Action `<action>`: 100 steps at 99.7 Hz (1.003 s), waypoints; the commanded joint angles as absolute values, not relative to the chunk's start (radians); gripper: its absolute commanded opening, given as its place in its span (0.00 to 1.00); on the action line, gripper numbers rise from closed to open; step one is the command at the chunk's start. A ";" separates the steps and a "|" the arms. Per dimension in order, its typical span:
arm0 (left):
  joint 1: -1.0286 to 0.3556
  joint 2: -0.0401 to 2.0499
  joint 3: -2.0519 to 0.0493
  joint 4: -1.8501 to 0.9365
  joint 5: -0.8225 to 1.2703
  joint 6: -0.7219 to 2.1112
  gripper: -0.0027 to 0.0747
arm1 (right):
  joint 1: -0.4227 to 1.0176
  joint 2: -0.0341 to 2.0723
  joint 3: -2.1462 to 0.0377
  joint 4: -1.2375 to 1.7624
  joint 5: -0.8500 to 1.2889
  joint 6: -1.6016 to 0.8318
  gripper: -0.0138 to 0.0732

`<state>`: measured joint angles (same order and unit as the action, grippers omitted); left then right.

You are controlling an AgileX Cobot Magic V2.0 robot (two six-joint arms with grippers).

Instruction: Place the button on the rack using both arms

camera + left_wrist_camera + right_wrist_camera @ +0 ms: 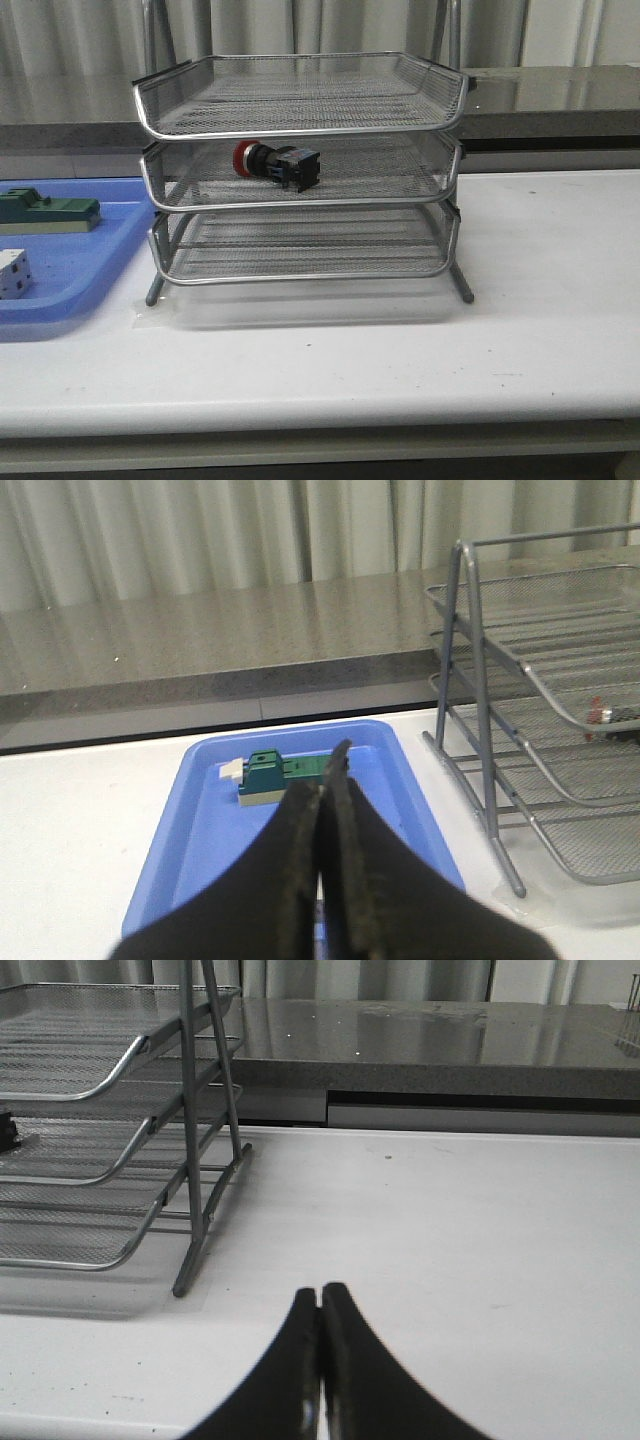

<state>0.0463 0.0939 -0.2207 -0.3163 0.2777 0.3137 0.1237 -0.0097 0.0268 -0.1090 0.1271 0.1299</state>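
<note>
We see the button [275, 164] lying on its side in the middle tier of the rack [300, 130], its glossy red mushroom head pointing left, the black collar and boxy dark switch body trailing right. It rests on fine silver wire mesh, toward the left half of that tray. The rack stacks three such mesh trays, each edged with a rounded metal rod, on thin splayed legs that stand on the smooth white table [540, 300].

Neither gripper touches the button. Our left gripper [320, 790] has its curved, matte black fingers pressed together with nothing between them; it is held in front of the blue plastic tray [190, 850], well apart from the button, which shows only as a red sliver at the rack's edge. Our right gripper [320, 1305] is likewise clenched and empty, over bare table on the rack's other side.

In the blue tray lie a green block [45, 212] and a white cube [13, 272].
</note>
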 commanded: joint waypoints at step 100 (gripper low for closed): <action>-0.064 -0.036 0.037 0.084 -0.032 -0.153 0.01 | 0.116 -0.026 0.028 -0.116 0.040 0.131 0.08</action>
<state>-0.0566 -0.0046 0.0029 0.0826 0.0502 -0.1401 0.1237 -0.0097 0.0268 -0.1090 0.1271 0.1299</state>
